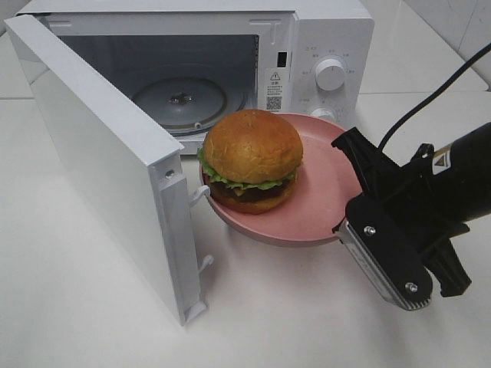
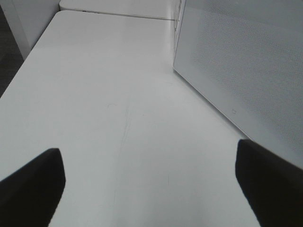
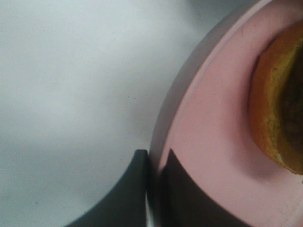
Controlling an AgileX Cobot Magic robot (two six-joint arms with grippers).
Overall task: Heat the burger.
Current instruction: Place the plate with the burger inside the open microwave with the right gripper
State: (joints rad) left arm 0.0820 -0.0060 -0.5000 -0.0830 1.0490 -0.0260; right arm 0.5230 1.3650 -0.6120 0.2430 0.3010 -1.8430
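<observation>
Your right gripper clamped the pink plate by its rim, burger on it.
Your left gripper stood wide, empty.

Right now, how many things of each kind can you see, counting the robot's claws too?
Microwave: 1
Burger: 1
Pink plate: 1
Claws: 2, the left claw and the right claw
Total: 5
</observation>
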